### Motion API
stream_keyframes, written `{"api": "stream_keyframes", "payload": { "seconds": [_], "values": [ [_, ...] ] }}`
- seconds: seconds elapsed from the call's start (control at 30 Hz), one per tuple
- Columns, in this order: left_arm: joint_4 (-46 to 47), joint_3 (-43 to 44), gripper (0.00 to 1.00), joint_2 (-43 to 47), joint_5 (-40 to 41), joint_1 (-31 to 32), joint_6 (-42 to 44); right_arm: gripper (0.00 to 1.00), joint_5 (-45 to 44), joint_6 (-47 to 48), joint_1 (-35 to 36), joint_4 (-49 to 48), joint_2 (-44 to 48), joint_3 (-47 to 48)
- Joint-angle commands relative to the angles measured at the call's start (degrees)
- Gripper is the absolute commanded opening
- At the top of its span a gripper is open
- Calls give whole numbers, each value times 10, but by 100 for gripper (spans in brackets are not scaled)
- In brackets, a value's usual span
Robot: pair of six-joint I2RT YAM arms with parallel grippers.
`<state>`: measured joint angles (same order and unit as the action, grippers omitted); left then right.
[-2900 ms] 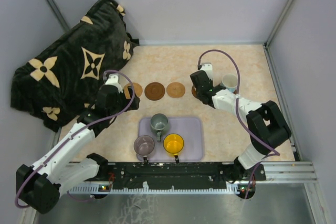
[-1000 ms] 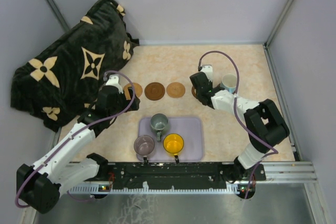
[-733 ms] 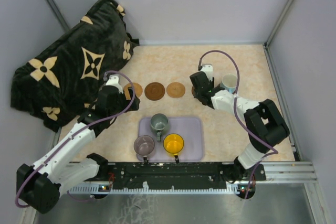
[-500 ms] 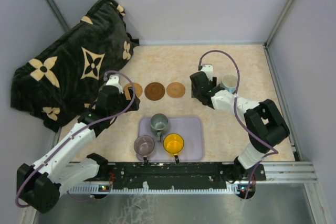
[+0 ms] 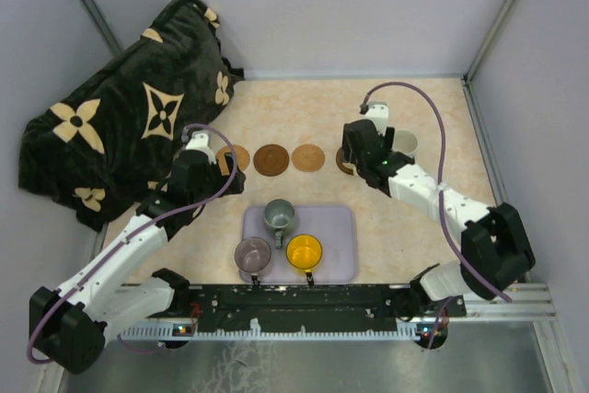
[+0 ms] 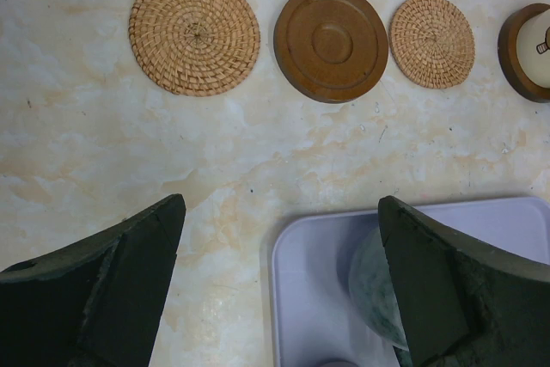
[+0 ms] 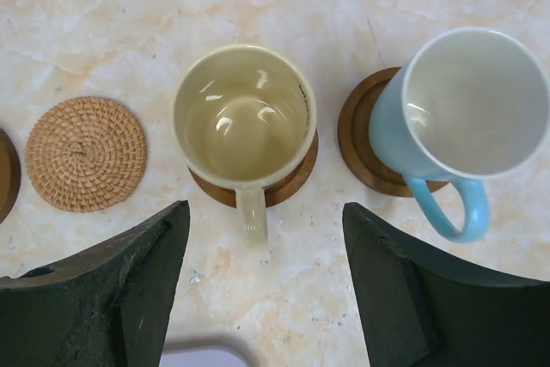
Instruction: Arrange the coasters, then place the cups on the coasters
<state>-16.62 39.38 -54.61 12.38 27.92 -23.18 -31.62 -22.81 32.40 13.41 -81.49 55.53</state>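
The right gripper (image 7: 265,212) points down at a slant, fingers parted, over a glossy cream ceramic mug (image 7: 243,118); the left gripper (image 6: 279,204) hovers, spread wide.

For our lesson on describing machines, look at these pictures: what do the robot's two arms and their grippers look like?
Both the left arm and right arm have white links with black joints. A purple cable loops along each. The left gripper and right gripper each have two dark, wedge-shaped fingers.

Glossy cream cup (image 7: 244,122), woven wicker coaster (image 7: 85,154), smooth brn coaster (image 6: 331,42)
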Motion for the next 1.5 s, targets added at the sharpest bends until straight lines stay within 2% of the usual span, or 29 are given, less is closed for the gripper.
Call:
{"api": "stream_keyframes", "payload": {
  "seconds": [0.0,0.1,0.4,0.67,0.87,1.1,1.33,1.47],
  "values": [
    [12,-3,99,9,-2,-1,-4,72,-59,-25,45,41,71,22],
    [10,-3,99,9,-8,-1,-5,72,-81,-56,94,90,99,21],
    [0,-1,99,16,-11,-1,-7,68,-74,-215,271,218,182,-34],
    [-16,7,99,17,-7,-1,-10,67,-114,-396,478,383,173,-8],
    [-26,9,99,21,-10,0,-15,68,-109,-507,572,439,150,-3],
    [-41,8,99,24,-5,-1,-20,69,-108,-575,642,457,64,27],
    [-50,9,99,19,-8,-1,-22,70,-121,-590,667,481,-16,83],
    [-53,7,99,24,-4,-1,-21,62,-110,-580,667,441,-17,62]
  ]
}}
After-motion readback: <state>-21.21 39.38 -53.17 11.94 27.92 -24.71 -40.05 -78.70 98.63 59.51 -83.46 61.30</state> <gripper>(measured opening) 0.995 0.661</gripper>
